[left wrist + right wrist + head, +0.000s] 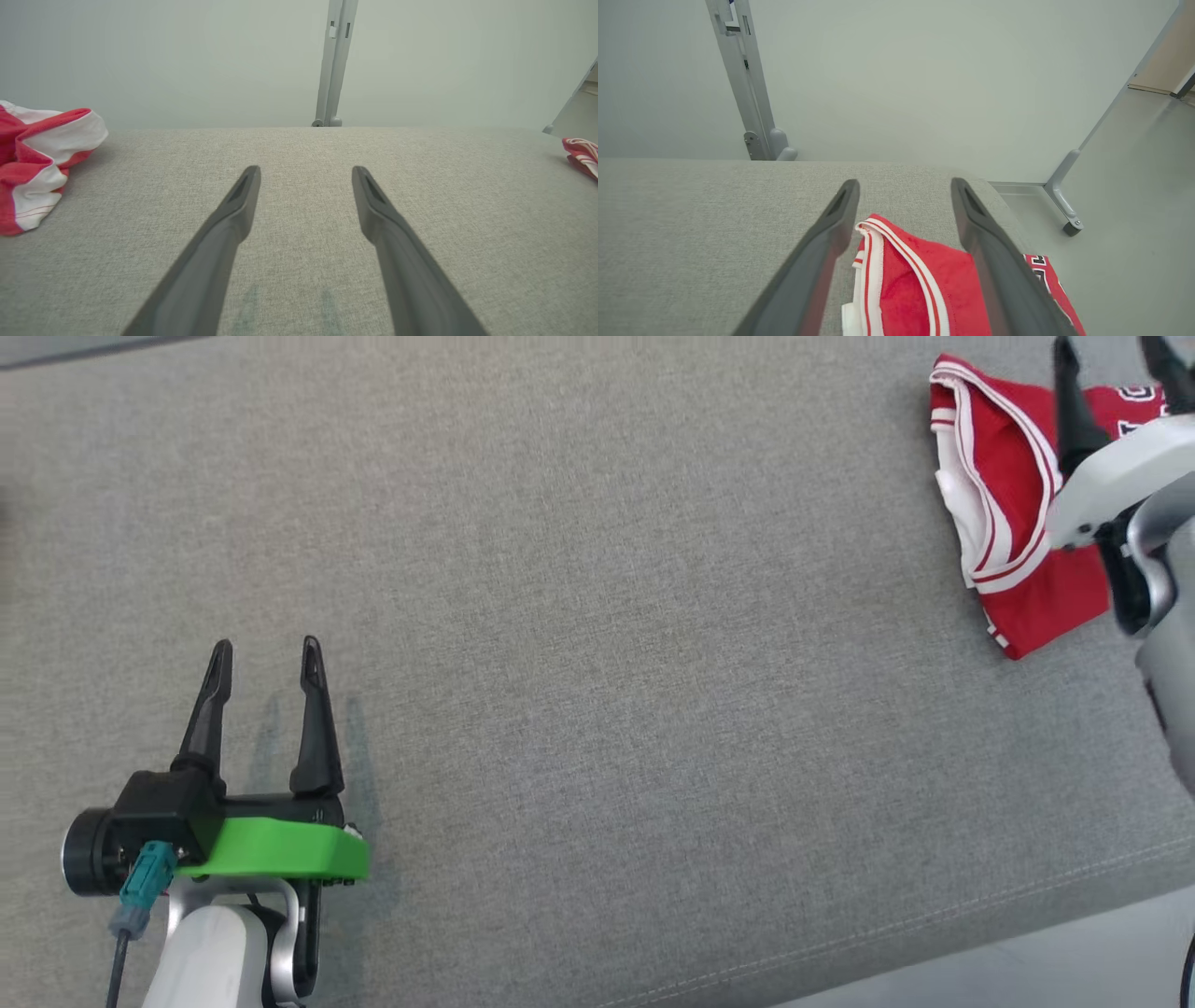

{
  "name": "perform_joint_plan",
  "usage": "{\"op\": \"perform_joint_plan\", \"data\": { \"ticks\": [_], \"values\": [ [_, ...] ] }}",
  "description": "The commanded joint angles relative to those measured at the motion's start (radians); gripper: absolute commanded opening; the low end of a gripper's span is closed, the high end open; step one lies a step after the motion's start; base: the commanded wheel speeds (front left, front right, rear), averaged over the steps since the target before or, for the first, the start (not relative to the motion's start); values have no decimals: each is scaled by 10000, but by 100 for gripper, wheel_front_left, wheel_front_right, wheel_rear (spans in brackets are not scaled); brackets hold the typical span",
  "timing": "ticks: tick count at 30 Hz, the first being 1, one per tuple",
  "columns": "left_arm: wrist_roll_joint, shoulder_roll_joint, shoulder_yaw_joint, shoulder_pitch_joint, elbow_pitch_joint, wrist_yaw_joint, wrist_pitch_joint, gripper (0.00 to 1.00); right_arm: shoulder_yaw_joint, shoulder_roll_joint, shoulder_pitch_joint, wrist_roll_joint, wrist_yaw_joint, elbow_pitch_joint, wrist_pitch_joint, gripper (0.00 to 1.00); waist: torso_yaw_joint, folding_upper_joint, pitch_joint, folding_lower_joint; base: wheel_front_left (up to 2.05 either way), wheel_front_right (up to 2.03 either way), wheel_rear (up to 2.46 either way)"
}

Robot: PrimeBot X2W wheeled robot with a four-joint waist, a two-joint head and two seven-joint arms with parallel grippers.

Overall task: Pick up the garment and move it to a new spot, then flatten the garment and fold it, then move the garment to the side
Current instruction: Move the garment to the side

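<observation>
Overlapping garment (1004, 523), spread right fingers (1074, 411) partly hide lettering (1137, 411).

Garment (1013, 476): red jersey-type fabric, white band with thin red stripes along edge, white inner layer showing on left side. Black-and-white lettering on right part. Loosely folded into bunched, uneven wedge, layers overlapping, narrow point toward near side. Lies flat on grey fabric worktop (597, 709), far right end, lettered part close to worktop's right edge. Right wrist view: striped band curves across top of garment (915, 289). Left wrist view: small red-white sliver of garment (581, 154) at far right.
</observation>
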State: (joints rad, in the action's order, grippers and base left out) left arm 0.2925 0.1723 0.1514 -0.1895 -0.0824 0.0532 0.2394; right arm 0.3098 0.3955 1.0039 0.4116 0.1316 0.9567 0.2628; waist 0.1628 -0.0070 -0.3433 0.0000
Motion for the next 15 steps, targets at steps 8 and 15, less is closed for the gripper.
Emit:
{"op": "perform_joint_plan", "data": {
  "ticks": [8,15],
  "values": [
    [309,-302,-554,763,-731,198,240,100,-634,-909,-2334,-756,-19,-2030,32,100,-509,70,2098,0,0,0,0],
    [290,-509,-1053,1527,-958,262,258,100,-1567,-2062,-4416,-1551,-19,-3840,32,100,-814,70,2869,0,0,0,0]
  ]
}}
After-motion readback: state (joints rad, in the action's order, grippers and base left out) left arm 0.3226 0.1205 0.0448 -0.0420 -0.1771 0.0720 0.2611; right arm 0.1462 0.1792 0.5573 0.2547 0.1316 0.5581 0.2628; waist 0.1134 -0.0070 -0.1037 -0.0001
